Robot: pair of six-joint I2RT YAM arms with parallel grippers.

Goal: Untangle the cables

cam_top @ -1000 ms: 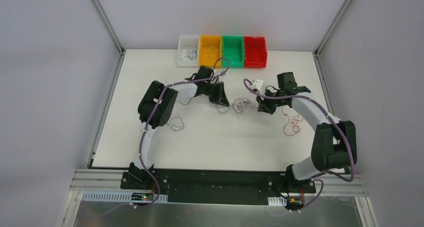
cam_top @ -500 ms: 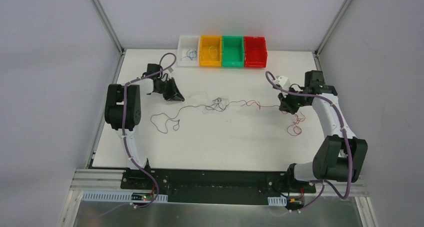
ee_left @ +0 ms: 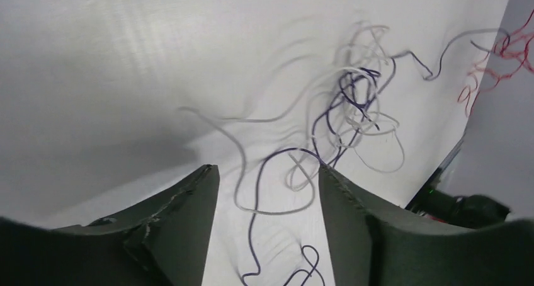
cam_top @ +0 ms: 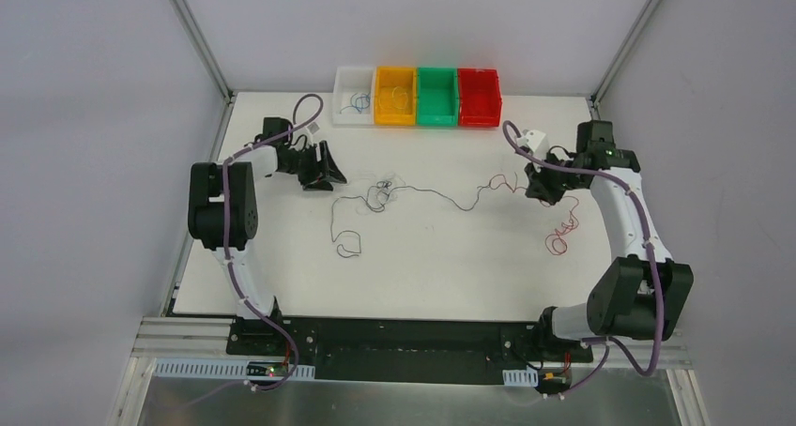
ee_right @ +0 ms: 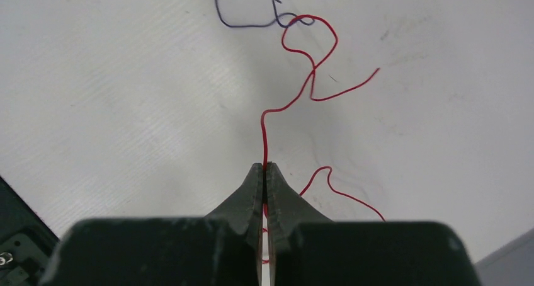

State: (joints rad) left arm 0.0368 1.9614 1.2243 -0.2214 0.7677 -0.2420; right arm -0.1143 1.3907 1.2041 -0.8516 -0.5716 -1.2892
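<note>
The cables form a small knot [cam_top: 380, 194] of dark and white wires on the white table, left of centre. A dark strand [cam_top: 441, 196] runs right from the knot and joins a red wire [cam_top: 502, 180]. My right gripper [cam_top: 537, 186] is shut on that red wire [ee_right: 263, 135], which passes between its closed tips [ee_right: 264, 167]. More red loops [cam_top: 560, 235] lie near it. My left gripper [cam_top: 324, 169] stands open just left of the knot. In the left wrist view the knot [ee_left: 359, 103] lies ahead of the open gripper [ee_left: 267, 172], with loose strands between the fingers [ee_left: 182, 223] but nothing gripped.
Four bins stand in a row at the table's far edge: white [cam_top: 339, 108] holding a blue wire, yellow [cam_top: 378, 108], green [cam_top: 421, 108] and red [cam_top: 479, 114]. A dark wire loop [cam_top: 349, 248] lies near the table's middle left. Metal frame posts [cam_top: 202, 41] flank the table.
My left gripper has opened and let go of its strand. The knot has slid left and the loose dark loop has shifted right. My right gripper has drawn back slightly with the red wire.
</note>
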